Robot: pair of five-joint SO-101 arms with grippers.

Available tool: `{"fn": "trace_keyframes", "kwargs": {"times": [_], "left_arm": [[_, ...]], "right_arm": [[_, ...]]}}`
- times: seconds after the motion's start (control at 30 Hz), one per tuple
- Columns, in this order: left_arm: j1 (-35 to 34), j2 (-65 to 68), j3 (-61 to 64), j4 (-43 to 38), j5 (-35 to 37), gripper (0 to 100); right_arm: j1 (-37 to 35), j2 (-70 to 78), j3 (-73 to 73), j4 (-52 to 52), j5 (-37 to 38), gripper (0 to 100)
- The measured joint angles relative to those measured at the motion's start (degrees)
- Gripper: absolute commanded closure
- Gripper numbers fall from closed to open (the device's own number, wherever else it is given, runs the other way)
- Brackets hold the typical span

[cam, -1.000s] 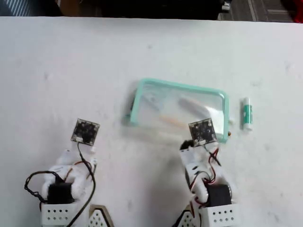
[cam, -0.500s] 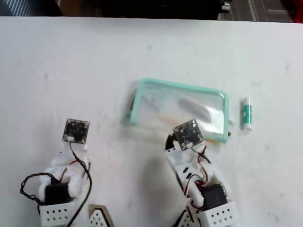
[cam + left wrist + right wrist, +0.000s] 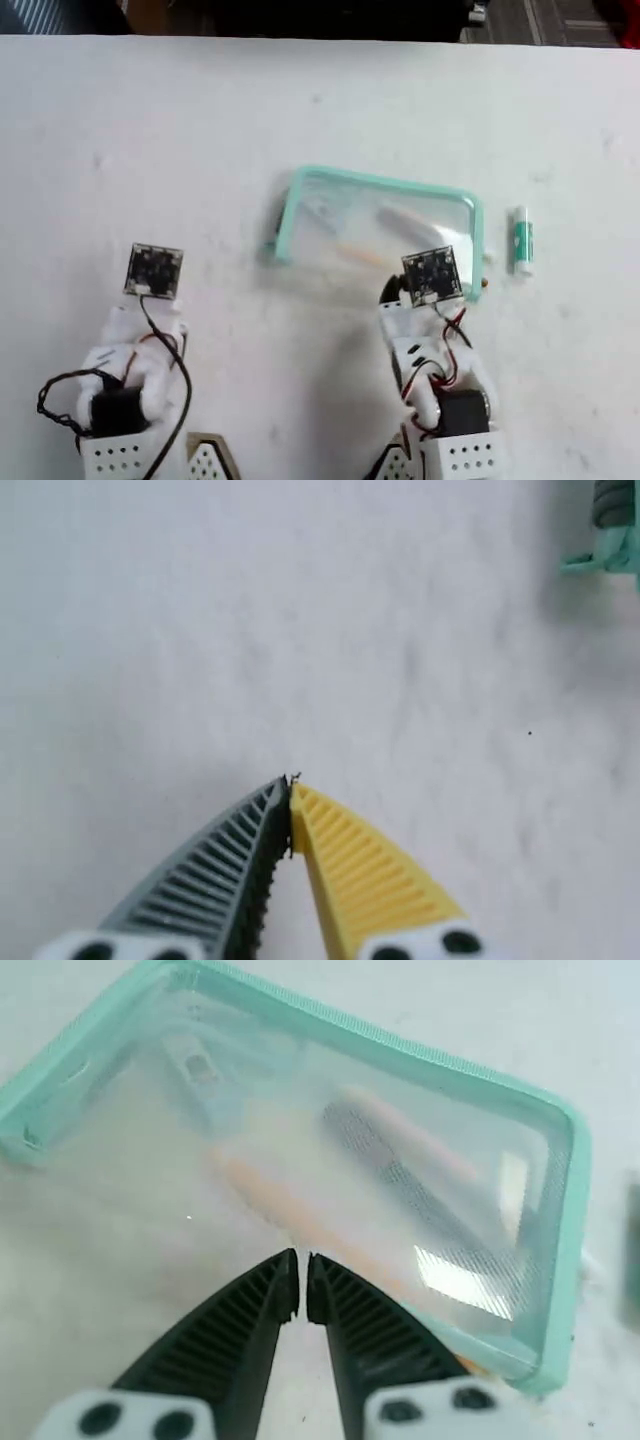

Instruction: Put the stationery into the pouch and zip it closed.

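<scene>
Right fingers (image 3: 255, 1320) closed to a hairline gap, gripping nothing, tips poised over the near long edge of the pouch (image 3: 300, 1110), just above an orange pencil (image 3: 290, 1210) inside. Left fingers (image 3: 225, 870) shut tip to tip, empty, over bare table (image 3: 200, 600), well apart from the pouch corner. Pouch flat on the table, also holding a dark pen (image 3: 400, 1170). Glue stick (image 3: 521, 240) outside, on the table just beside the pouch's short end nearer the right arm.
</scene>
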Motion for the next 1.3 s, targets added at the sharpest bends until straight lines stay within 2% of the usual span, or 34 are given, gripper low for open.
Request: {"fn": "trace_keyframes", "kwargs": {"times": [0.17,0.3,0.63,0.8,1.0,1.1,1.3], "left_arm": [[0.0,0.0,-2.29,-0.18,0.0,97],[1.85,0.0,-2.29,-4.13,0.0,97],[15.47,0.0,-2.29,-16.18,0.0,98],[18.37,0.0,-2.29,-23.3,0.0,98],[18.2,0.0,-2.29,-27.43,-2.46,98],[15.21,0.0,-2.29,-29.45,-2.37,98],[7.21,0.0,-2.29,-29.89,3.25,97]], "right_arm": [[0.09,0.0,0.0,0.0,0.0,98.1],[0.09,0.0,0.0,0.0,0.0,98.1],[0.09,0.0,0.0,0.0,0.0,98.1],[0.09,0.0,0.0,0.0,0.0,98.1],[2.11,0.0,0.0,0.0,0.0,98.1],[2.99,0.0,0.0,0.0,0.53,98.1],[3.25,0.0,0.0,0.0,11.25,98.1]]}}
